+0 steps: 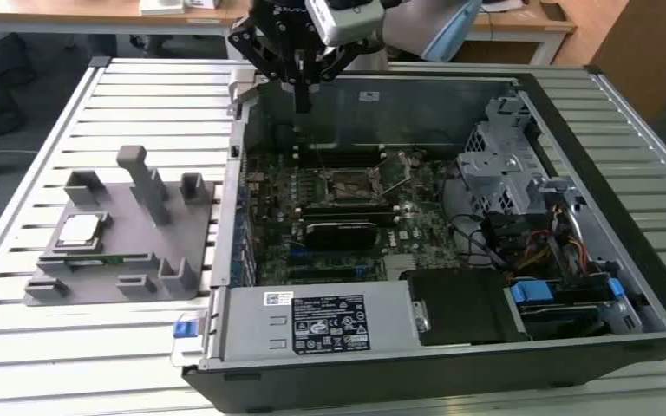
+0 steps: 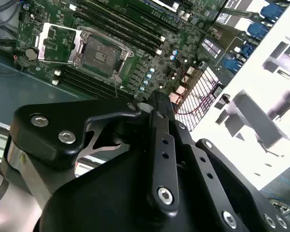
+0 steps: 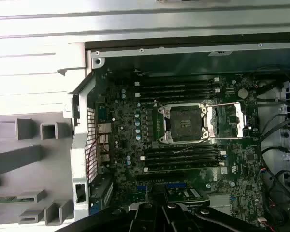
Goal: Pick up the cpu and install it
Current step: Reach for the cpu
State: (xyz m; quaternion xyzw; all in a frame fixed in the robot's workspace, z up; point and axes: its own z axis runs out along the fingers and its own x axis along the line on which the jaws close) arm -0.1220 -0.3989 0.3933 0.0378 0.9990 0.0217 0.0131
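In the exterior view the cpu (image 1: 80,229), a small square chip with a pale silvery top, lies flat on the grey holder block (image 1: 125,286) on the table at that view's left. My gripper (image 1: 302,102) hangs over the motherboard in the open computer case (image 1: 426,373), well away from the cpu, with its fingers together and nothing between them. Below it the motherboard's cpu socket (image 1: 350,182) (image 3: 183,123) (image 2: 99,53) is bare, its metal load plate (image 3: 227,121) swung open beside it. In both wrist views the gripper's black linkage (image 2: 157,159) (image 3: 154,215) fills the foreground.
A green memory stick (image 1: 96,258) lies in the holder near the cpu, between low grey blocks (image 1: 136,178). Inside the case are the power supply (image 1: 322,325), a drive cage (image 1: 501,160), loose cables (image 1: 541,251) and memory slots (image 3: 176,87). The table (image 1: 79,364) is slatted metal.
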